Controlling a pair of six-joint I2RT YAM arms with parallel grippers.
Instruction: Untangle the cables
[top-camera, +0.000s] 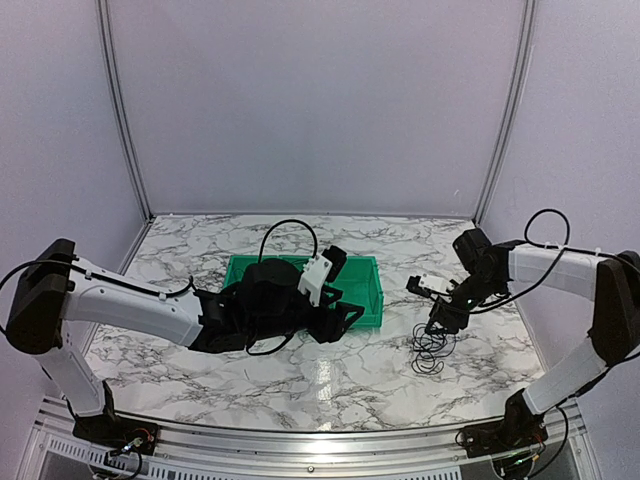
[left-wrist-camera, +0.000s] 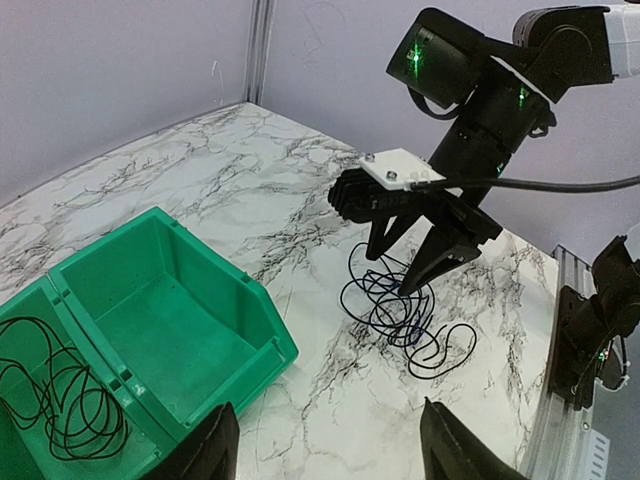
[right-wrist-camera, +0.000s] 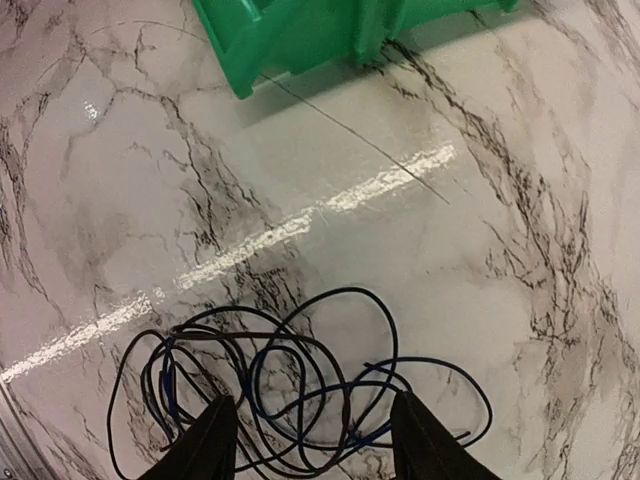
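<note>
A tangle of thin black and blue cables (top-camera: 431, 350) lies on the marble table at the right; it also shows in the left wrist view (left-wrist-camera: 400, 312) and the right wrist view (right-wrist-camera: 290, 395). My right gripper (top-camera: 440, 322) is open just above the tangle, its fingertips (right-wrist-camera: 213, 440) on either side of the loops. Another black cable coil (left-wrist-camera: 55, 395) lies in the left compartment of the green bin (left-wrist-camera: 255, 325). My left gripper (top-camera: 345, 318) is open and empty, held up by the bin's front right corner, fingers (left-wrist-camera: 210, 445) at the frame bottom.
The green bin (top-camera: 375, 300) stands mid-table, partly covered by my left arm. Metal rail (left-wrist-camera: 560, 430) runs along the table's near edge. Grey walls enclose the back and sides.
</note>
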